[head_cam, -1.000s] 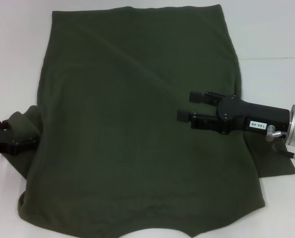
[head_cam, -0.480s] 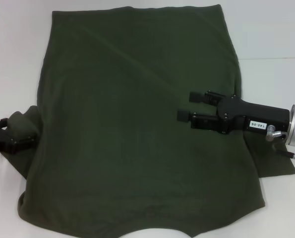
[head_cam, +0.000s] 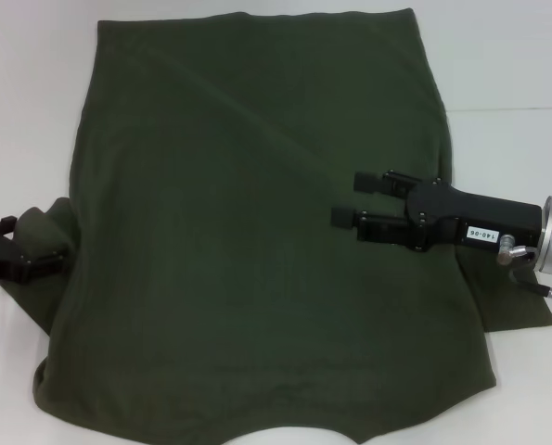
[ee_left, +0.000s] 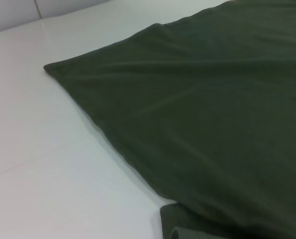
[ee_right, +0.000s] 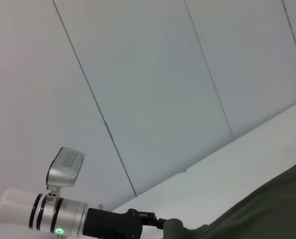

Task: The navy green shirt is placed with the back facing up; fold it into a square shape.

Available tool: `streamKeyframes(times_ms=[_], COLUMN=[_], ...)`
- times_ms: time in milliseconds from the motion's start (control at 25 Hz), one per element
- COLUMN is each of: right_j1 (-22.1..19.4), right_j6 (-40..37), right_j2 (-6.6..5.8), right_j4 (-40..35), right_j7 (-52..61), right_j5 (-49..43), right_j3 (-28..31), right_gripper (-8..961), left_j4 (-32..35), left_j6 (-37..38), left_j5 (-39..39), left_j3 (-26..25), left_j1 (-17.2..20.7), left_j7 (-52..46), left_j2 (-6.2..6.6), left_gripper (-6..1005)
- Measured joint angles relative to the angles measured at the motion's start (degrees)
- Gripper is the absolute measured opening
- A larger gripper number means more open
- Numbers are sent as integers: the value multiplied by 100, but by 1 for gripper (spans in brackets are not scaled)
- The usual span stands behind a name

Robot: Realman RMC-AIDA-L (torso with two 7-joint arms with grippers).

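The navy green shirt (head_cam: 257,232) is lying spread flat on the white desk (head_cam: 507,56), plain side up, filling most of the space in front of you, with its hem at the far edge and the collar end nearest you. The short sleeves are sticking out at the left and right sides.

Your left claw (head_cam: 34,252) is sitting at the left sleeve (head_cam: 44,232), and the sleeve cloth is bunched up around its tip, but it is open, not gripping that sleeve; the right wrist view shows fabric gathered at the fingertips. Your right claw (head_cam: 350,199) is hovering over the right half of the shirt, its two fingers parted and empty, pointing left across the cloth.

The step in hand seems to be folding the left sleeve inward. To do it well, you are wanting a firm hold on the sleeve alone, not on the body layer beneath it. Lift only enough to clear the cloth, carry the sleeve right across the body, and lay it down so the new edge runs straight from near to far. Keep the right claw clear of the landing area, or use it to pin the body so the shirt is not sliding or wrinkling while you pull.
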Motion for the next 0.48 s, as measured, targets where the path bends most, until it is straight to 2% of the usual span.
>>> streamKeyframes(times_ms=[320,480], right_j1=[0,0], right_j6=[1,1], right_j2=[0,0], right_j4=[17,20], right_j7=[0,-8], right_j5=[-1,13], right_j3=[31,36], right_gripper=[916,917], left_j4=[9,31], left_j6=[-43,-57], left_j5=[47,148], left_j3=[81,84], left_j1=[0,-2], left_j7=[16,-54], left_j2=[0,0], left_gripper=[877,746])
